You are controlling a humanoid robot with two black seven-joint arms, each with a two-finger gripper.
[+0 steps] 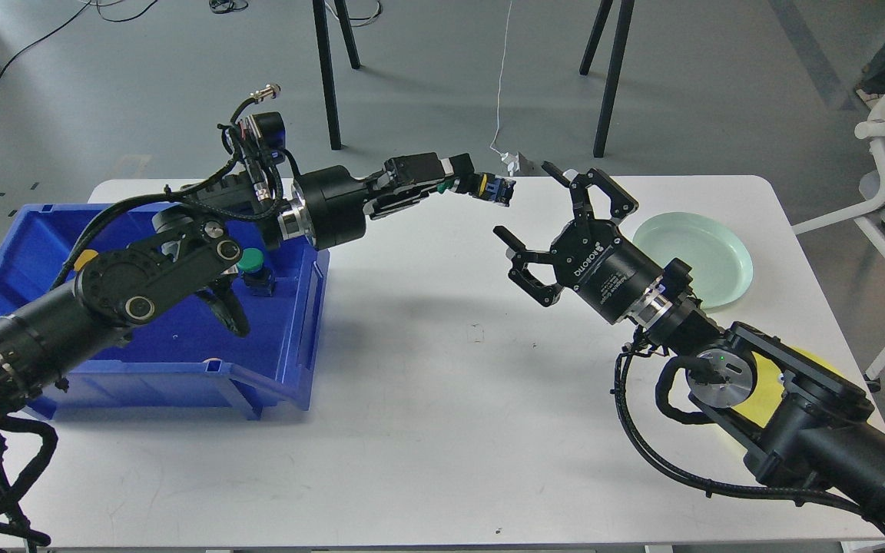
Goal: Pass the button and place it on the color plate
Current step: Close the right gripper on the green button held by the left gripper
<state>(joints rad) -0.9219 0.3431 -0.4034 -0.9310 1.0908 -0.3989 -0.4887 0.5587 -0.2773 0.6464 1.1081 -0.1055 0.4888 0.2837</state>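
Two black arms of ours reach over a white worktop (442, 430), caught mid-handover. Nearest on our right, a yellow plate (767, 392) lies largely hidden beneath the right arm's forearm, close to the worktop's right edge. On our left, a blue bin (273, 384) sits on the worktop; inside it stands a green-capped button (253, 261) on a dark body, just beside the left arm's elbow.

Farther in, our right tool (538, 211) hangs above the middle of the worktop with its two fingers spread wide, gripping nothing. Behind it, a pale green plate (711, 246) rests flat near the far right corner.

Farthest of all, our left tool (469, 184) stretches toward the worktop's back edge, its fingers closed on a button (495, 188). That button is a small piece with a green cap toward the tool and a dark blue-black block pointing at the right tool. It hangs in the air, clear of the worktop, near the right tool's upper finger but apart from it, and well apart from both plates.
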